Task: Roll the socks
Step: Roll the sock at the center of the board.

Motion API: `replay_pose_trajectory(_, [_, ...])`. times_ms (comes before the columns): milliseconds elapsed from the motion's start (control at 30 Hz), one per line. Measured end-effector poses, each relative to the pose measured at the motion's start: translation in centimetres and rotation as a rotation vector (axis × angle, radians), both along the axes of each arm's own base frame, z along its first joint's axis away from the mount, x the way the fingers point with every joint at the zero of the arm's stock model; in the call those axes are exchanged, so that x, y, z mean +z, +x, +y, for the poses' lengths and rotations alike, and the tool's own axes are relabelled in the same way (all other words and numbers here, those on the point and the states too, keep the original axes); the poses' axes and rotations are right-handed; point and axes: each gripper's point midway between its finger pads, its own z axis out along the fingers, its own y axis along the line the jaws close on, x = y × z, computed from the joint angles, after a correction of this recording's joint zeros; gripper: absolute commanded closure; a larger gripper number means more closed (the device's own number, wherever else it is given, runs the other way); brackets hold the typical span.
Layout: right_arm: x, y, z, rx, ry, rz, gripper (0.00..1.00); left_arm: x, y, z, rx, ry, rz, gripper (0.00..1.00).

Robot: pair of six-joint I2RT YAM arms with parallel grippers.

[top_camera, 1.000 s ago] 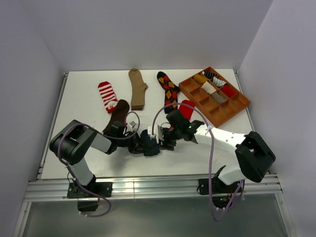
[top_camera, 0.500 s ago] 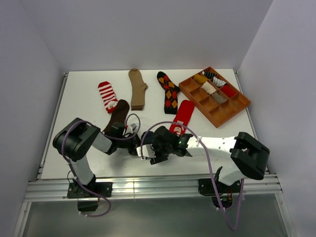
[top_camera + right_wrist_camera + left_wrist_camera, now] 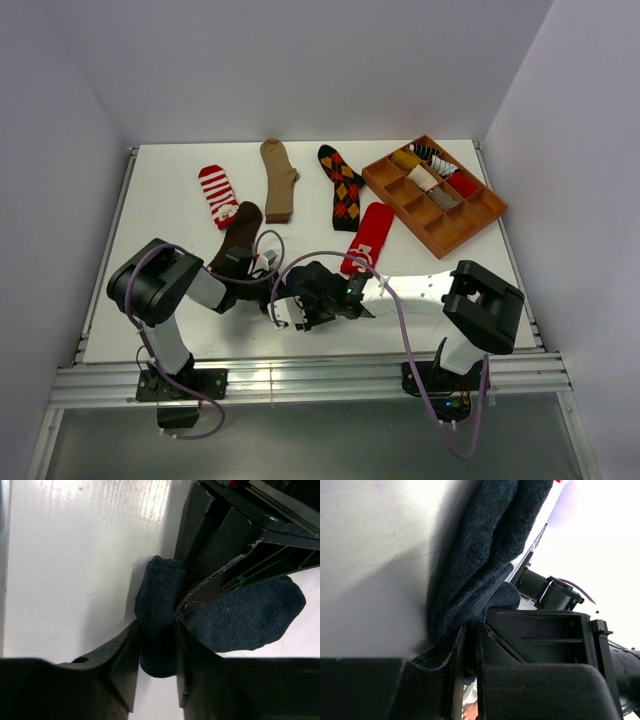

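Observation:
A navy sock (image 3: 250, 615) lies at the table's near middle, one end folded into a thick roll (image 3: 157, 605). My right gripper (image 3: 156, 645) pinches that roll, with a finger pressed on each side. My left gripper (image 3: 470, 635) is shut on a thin fold of the same navy sock (image 3: 480, 555). From above, both grippers, left (image 3: 270, 285) and right (image 3: 292, 308), meet over the sock and hide most of it. Farther back lie a red-white striped sock (image 3: 217, 193), a tan sock (image 3: 279, 180), a black argyle sock (image 3: 342, 187), a red sock (image 3: 368, 235) and a dark brown sock (image 3: 238, 232).
A brown wooden compartment tray (image 3: 480, 215) sits at the back right, with several rolled socks in its far compartments. The dark brown sock lies right behind my left wrist. The table's front edge is close below the grippers.
My right arm has swung left and toward the front edge, reaching the navy sock beside the left gripper. Its jaws have narrowed onto the rolled end. The left gripper has stayed put.

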Motion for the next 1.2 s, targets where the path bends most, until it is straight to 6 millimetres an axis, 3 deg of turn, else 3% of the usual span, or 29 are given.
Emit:
replay_pose_trajectory(133, [0.0, 0.2, 0.2, -0.021, -0.021, 0.015, 0.76, 0.0, 0.0, 0.1, -0.005, 0.001, -0.004, 1.0])
replay_pose_trajectory(400, [0.2, 0.4, 0.3, -0.032, -0.068, 0.098, 0.78, 0.1, 0.4, 0.5, -0.005, 0.072, -0.029, 0.96])
replay_pose_trajectory(600, [0.4, 0.6, 0.4, -0.035, -0.085, 0.193, 0.79, 0.2, 0.9, 0.9, 0.004, 0.137, -0.073, 0.85])
replay_pose_trajectory(700, [0.5, 0.8, 0.2, -0.04, -0.087, 0.247, 0.8, 0.2, 1.4, 1.1, 0.012, 0.167, -0.103, 0.75])
replay_pose_trajectory(800, [0.4, 1.1, 0.0, -0.048, -0.099, 0.319, 0.8, 0.4, 2.3, 1.3, 0.032, 0.193, -0.15, 0.59])
replay_pose_trajectory(900, [0.5, 1.4, -0.4, -0.056, -0.109, 0.396, 0.8, 0.9, 3.1, 1.5, 0.054, 0.209, -0.204, 0.56])
replay_pose_trajectory(1200, [0.6, 1.5, -2.0, -0.093, -0.171, 0.647, 0.8, 1.3, 6.0, 2.9, 0.16, 0.301, -0.355, 0.61])
